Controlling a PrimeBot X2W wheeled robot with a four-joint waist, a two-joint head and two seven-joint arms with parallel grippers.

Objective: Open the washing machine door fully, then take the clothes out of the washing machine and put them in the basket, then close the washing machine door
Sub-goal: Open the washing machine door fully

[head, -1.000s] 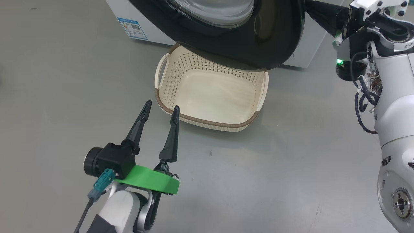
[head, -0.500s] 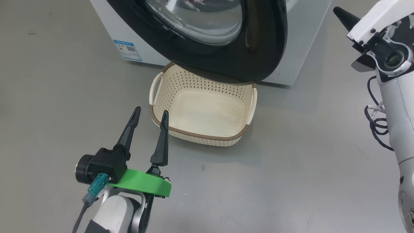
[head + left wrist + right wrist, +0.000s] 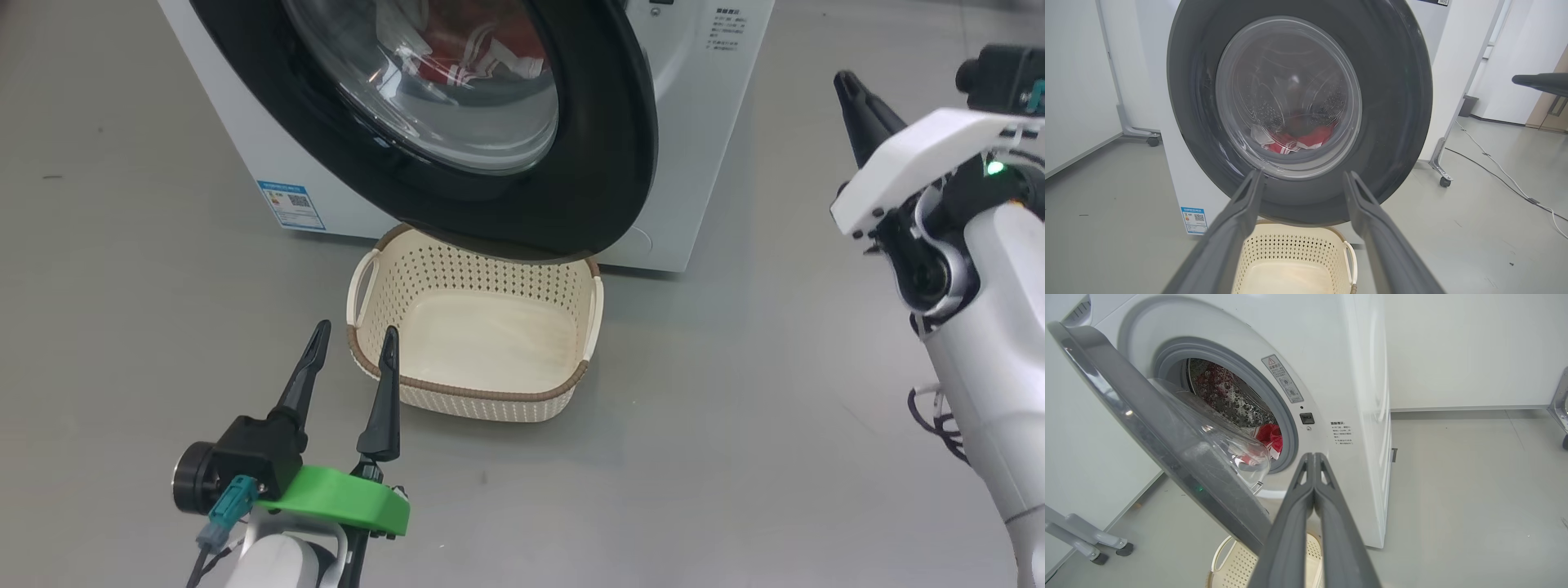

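Note:
The washing machine [image 3: 702, 122] [image 3: 1355, 375] is white, and its door [image 3: 604, 163] [image 3: 1396, 102] [image 3: 1147, 420] with the black rim stands partly open, overhanging the basket. Red clothes [image 3: 465, 49] [image 3: 1298, 141] [image 3: 1269, 437] with white stripes lie in the drum, seen through the glass. The cream basket [image 3: 563, 392] [image 3: 1290, 249] [image 3: 1229, 563] sits on the floor under the door with nothing in it. My left gripper [image 3: 351, 339] [image 3: 1302, 175] is open, at the basket's near left corner, holding nothing. My right gripper [image 3: 845, 82] [image 3: 1312, 456] is shut, raised to the right of the machine, apart from the door.
Grey floor [image 3: 735, 408] spreads around the basket. A wheeled white frame leg [image 3: 1439, 163] and a cable [image 3: 1502, 171] lie to the machine's right. Another frame foot [image 3: 1090, 543] stands at its left. White walls close off the back.
The head view has risen, showing more of the machine and the clothes. My right arm has pulled back from the door's edge. The left gripper stays open by the basket.

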